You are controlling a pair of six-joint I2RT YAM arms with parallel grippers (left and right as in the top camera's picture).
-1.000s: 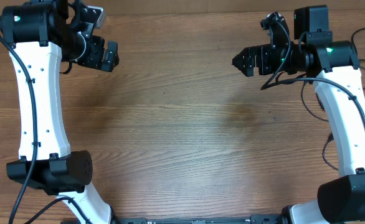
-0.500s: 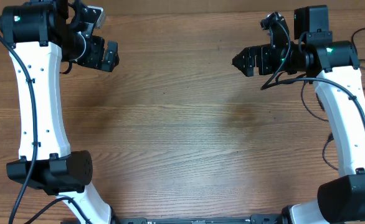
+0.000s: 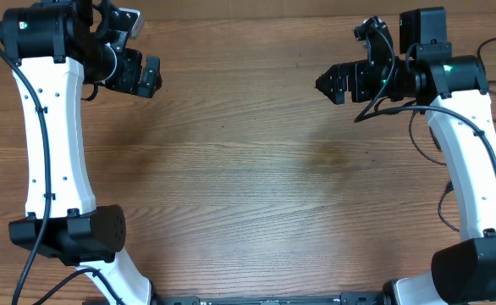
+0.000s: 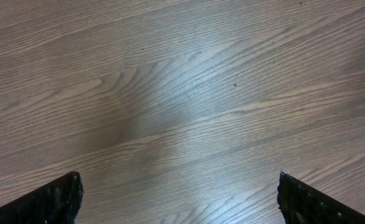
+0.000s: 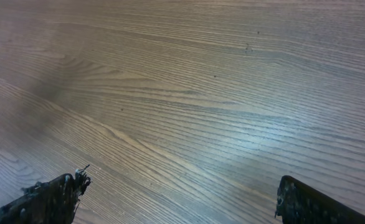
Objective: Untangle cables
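And straight away, the thin black cables are to be found: the overhead view catches them, where they lie at the right edge by the right arm. What the cameras do give us is bare brown wood-grain tabletop [image 3: 248,169], streaked with pale glare under the left wrist camera. Over to the left gripper [image 3: 152,78], a black two-finger claw up in the far left corner, pointing in toward the middle. From its own camera the left gripper [image 4: 182,205] has its jaws spread wide, with one dark fingertip [image 4: 55,202] in each bottom corner and only wood between them. Across the table, the right gripper [image 3: 324,85] faces back at it from the far right, well apart. Its own camera shows the right gripper [image 5: 179,202] with its jaws parted just as wide, pinching nothing. Behind them, the white-shelled left arm [image 3: 53,144] runs down the left edge to its black base. The white-shelled right arm [image 3: 476,161] mirrors it, a small green light [image 3: 448,68] glowing near its wrist and a thicker black wire [image 3: 375,108] looping beside it.
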